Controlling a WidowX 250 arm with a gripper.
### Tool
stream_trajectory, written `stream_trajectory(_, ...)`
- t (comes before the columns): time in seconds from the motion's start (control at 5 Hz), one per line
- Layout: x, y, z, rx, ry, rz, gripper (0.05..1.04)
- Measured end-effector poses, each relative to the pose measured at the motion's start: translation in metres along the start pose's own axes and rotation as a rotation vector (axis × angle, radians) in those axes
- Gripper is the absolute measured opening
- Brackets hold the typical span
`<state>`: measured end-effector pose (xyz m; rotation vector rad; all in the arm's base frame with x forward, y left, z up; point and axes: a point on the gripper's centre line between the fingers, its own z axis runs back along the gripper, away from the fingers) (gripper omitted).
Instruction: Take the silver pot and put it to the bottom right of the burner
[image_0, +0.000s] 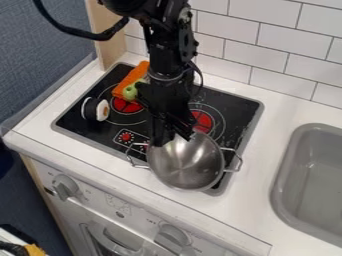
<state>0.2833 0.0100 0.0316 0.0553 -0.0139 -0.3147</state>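
Pot (190, 167) overlaps stovetop's front edge (83, 139), end effector (172, 140) at rim.

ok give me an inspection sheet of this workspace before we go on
surface: white counter with a black stovetop set in it
job's things: silver pot, two handles, overlapping the stovetop's front edge near its right corner
clutter: orange item, green item against it, black-and-white round item, all on the stovetop's left half
gripper: down at the pot's back-left rim; grip not confirmed
cables: black cable loops at upper left, above the work
surroundings: grey sink at right, tiled wall behind, knobs in front
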Motion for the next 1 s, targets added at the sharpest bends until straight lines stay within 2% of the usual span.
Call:
stream_trajectory(0.2, 0.002, 0.000, -0.003, -0.016, -0.028, 0.017, 0.241)
stream_trajectory(0.4, -0.002, 0.012, 0.011, -0.041, -0.055, 0.084, 0.503)
stream_trajectory(0.6, 0.001, 0.026, 0.036, -0.055, -0.110, 0.146, 0.808)
stream_trajectory(0.8, 0.000, 0.033, 0.046, -0.085, -0.121, 0.187, 1.008)
stream_trajectory(1.0, -0.002, 0.036, 0.046, -0.074, -0.117, 0.191, 1.009)
